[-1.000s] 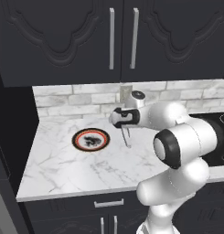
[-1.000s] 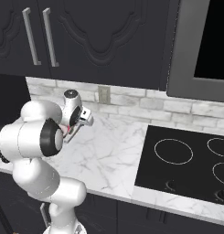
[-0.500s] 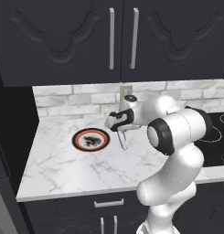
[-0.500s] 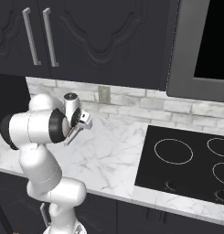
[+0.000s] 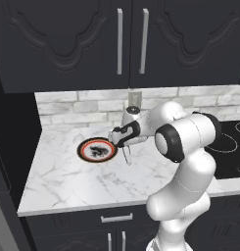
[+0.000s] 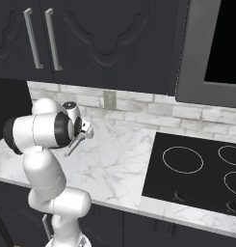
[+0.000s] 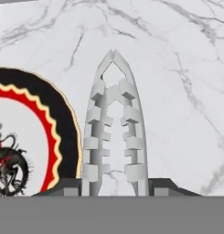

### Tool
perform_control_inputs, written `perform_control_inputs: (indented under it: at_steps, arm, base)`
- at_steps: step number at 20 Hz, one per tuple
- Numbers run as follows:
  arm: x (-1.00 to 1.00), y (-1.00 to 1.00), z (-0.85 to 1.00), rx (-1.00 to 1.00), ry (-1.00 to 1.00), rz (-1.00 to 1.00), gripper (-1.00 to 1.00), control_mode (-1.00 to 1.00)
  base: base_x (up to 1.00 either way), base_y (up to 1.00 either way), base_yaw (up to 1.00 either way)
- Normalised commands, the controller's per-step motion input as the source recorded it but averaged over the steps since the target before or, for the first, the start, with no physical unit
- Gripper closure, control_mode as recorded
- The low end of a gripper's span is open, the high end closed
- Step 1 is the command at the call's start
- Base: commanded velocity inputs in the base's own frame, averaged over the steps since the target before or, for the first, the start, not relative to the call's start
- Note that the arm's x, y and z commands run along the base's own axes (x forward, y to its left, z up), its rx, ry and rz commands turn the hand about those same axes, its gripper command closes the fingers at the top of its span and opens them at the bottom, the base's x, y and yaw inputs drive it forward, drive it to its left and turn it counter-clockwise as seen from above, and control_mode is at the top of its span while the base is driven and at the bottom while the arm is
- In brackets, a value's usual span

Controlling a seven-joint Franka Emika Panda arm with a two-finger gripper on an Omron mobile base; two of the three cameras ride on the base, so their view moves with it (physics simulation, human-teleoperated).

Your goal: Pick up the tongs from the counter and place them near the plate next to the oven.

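Dark upper cabinets [image 5: 92,44] with two upright silver handles [image 5: 120,41] hang over a pale brick backsplash [image 5: 77,105].

White marble counter [image 5: 77,179] with grey veins runs below, ending at a black cooktop [image 6: 196,169] on the arm's right side; dark drawers sit under the slab.

White arm [image 5: 185,162] bends over the counter, forearm reaching toward the plate.

Round plate [image 5: 97,150] lies flat on the marble: black edge, red-orange ring, white centre, dark motif.

Gripper [image 5: 122,143] hangs just beside the plate on its cooktop side, jaws clamped onto the tongs [image 5: 126,155].

Tongs point down from the gripper toward the counter; in the hand view their two ridged arms [image 7: 114,132] meet at a point over bare marble, close alongside the plate rim [image 7: 70,123]. Whether the tip touches the slab, cannot tell.
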Motion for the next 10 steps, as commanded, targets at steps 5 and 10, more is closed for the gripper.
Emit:
perform_control_inputs:
  at_steps: [5, 10]
  arm:
    - [0.08, -0.21, 0.00, 0.00, 0.00, 0.00, 1.00, -1.00]
    - [0.06, -0.11, 0.00, 0.00, 0.00, 0.00, 1.00, -1.00]
  base:
    - [0.00, 0.00, 0.00]
    - [0.00, 0.00, 0.00]
